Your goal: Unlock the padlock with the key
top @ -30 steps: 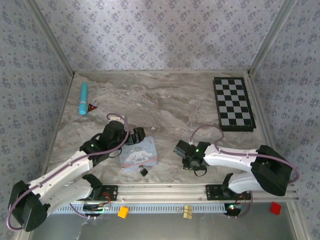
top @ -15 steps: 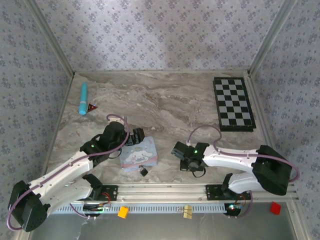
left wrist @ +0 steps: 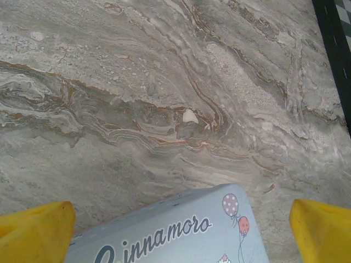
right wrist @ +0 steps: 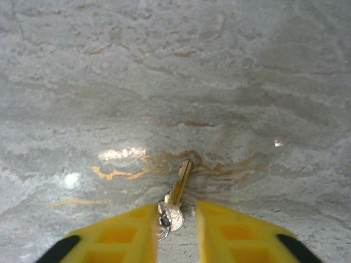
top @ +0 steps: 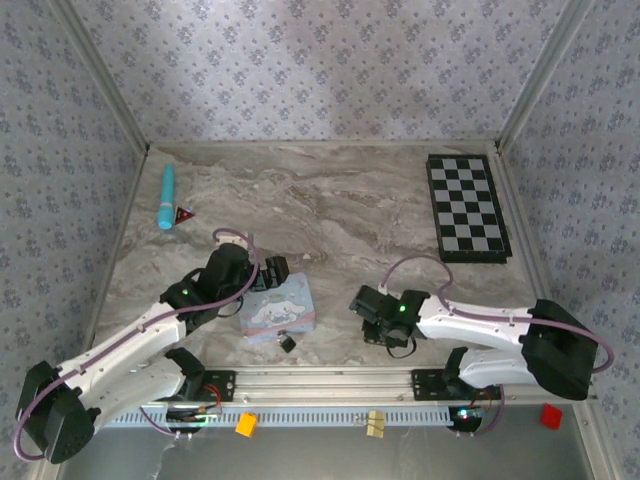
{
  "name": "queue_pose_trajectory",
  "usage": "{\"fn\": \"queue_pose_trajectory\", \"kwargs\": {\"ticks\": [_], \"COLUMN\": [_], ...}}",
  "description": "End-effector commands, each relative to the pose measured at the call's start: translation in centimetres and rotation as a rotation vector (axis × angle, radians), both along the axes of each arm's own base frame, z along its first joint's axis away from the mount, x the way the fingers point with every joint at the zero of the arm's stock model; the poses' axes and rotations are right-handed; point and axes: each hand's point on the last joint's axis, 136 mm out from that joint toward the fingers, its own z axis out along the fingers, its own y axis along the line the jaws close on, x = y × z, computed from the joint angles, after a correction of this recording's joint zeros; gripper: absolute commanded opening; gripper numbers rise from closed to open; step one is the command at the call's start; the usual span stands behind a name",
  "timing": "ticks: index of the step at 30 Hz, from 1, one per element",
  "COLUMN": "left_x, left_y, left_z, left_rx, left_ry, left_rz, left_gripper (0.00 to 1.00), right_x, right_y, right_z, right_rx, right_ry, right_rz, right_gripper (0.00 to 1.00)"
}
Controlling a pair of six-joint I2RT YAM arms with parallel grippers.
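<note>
The key is lying flat on the marble desk, blade pointing away from the right wrist camera, with a little ring hanging off its round head. The right hand is sitting low over it with the yellow fingers only a little apart and the key head right in the gap. A sliver of desk is showing between the head and one finger, so it's not actually pinching the key, just bracketing it.

From the top camera, the right hand is reaching toward the middle of the desk, near the front edge.

The padlock is that tiny black cube sitting on the desk just beside the near edge of the light-blue cartoon tin. I can't tell whether the two are touching. It's well apart from the key, off to the left of the right hand.

The left hand is hovering at the far end of the tin. In its wrist view the yellow fingertips are spread wide open, and the tin's end is poking in between them with nothing gripped.

Other stuff lying around: a checkerboard in the far right corner, a blue tube at the far left, and a small red triangular thing just beside it.
</note>
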Motion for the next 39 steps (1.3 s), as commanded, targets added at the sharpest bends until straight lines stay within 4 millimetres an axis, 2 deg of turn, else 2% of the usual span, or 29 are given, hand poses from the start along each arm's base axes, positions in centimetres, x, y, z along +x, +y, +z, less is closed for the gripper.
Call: {"fn": "queue_pose_trajectory", "kwargs": {"ticks": [1, 7, 13, 15, 19, 26, 28, 34, 39], "left_x": [-0.2, -0.3, -0.4, -0.4, -0.4, -0.5, -0.5, -0.3, -0.2], "left_y": [0.0, 0.1, 0.3, 0.3, 0.4, 0.7, 0.8, 0.8, 0.7], "left_z": [0.0, -0.1, -0.1, -0.1, -0.1, 0.1, 0.1, 0.2, 0.1], "left_rx": [0.003, 0.004, 0.004, 0.003, 0.006, 0.016, 0.018, 0.023, 0.031], "left_ry": [-0.004, -0.004, -0.008, -0.010, -0.012, -0.018, -0.021, -0.025, -0.023], "left_rz": [-0.005, -0.007, -0.003, -0.003, -0.001, 0.005, 0.006, 0.006, 0.005], "left_gripper": [1.00, 1.00, 1.00, 1.00, 1.00, 1.00, 1.00, 1.00, 1.00], "right_x": [-0.5, -0.5, -0.9, -1.4, -1.2, -1.4, -1.3, -0.9, -0.5], "right_y": [0.0, 0.9, 0.9, 0.2, 0.7, 0.8, 0.7, 0.1, 0.0], "right_z": [0.0, -0.1, -0.7, -1.3, -1.5, -2.2, -2.0, -1.3, -0.2], "right_rx": [0.030, 0.050, -0.004, -0.055, -0.086, -0.163, -0.188, -0.232, -0.242], "right_ry": [0.017, 0.020, 0.052, 0.079, 0.087, 0.114, 0.107, 0.081, 0.045], "right_rz": [-0.026, -0.010, 0.005, 0.010, 0.039, 0.072, 0.081, 0.084, 0.097], "right_gripper": [0.29, 0.28, 0.27, 0.27, 0.34, 0.37, 0.35, 0.19, 0.11]}}
